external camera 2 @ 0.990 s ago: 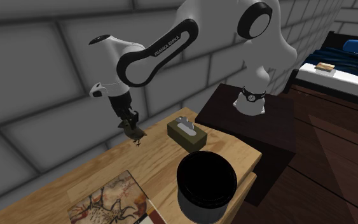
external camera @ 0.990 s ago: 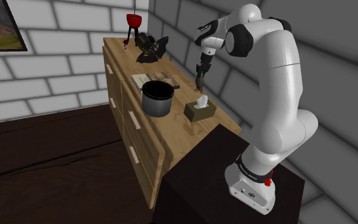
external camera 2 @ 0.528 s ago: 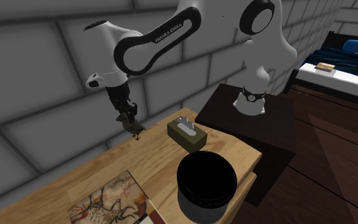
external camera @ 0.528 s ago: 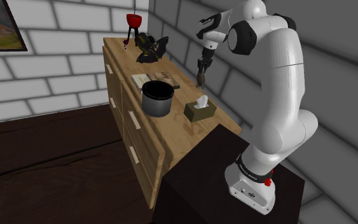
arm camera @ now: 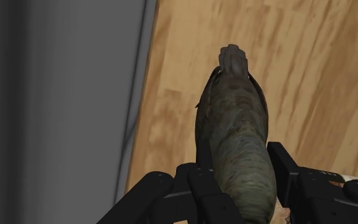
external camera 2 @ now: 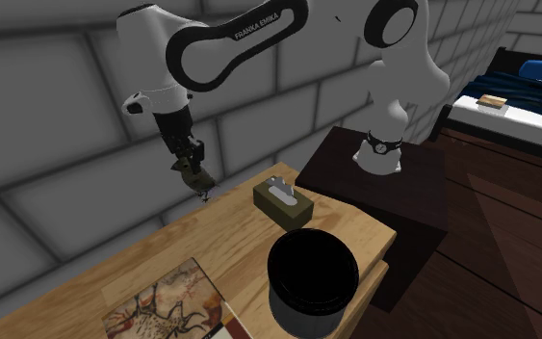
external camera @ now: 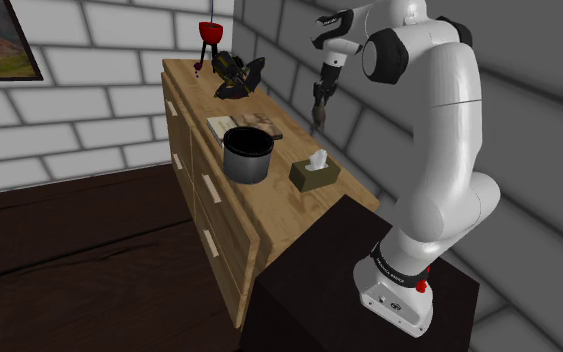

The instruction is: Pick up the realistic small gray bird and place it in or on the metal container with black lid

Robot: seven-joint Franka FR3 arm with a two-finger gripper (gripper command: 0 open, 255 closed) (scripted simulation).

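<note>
A small grey-brown bird (arm camera: 234, 127) is clasped between my black fingers (arm camera: 199, 181). My gripper (external camera 2: 194, 171) is shut on the bird (external camera 2: 198, 179) and holds it in the air above the wooden dresser top, close to the grey block wall. In the shoulder view the gripper (external camera: 319, 108) hangs with the bird (external camera: 318, 120) above the back of the dresser. The dark metal pot (external camera: 248, 153) stands nearer the dresser's front edge; its round black top (external camera 2: 313, 270) faces up, well apart from the bird.
A tissue box (external camera 2: 283, 200) sits between the pot and my stand (external camera: 369, 270). A patterned book (external camera 2: 167, 306) lies beside the pot. A dark object (external camera: 238, 75) and a red stand (external camera: 207, 40) occupy the dresser's far end. The block wall runs along the dresser's back.
My gripper has risen with the bird, lifting it farther above the dresser top and slightly toward the wall. Pot and tissue box have not moved.
</note>
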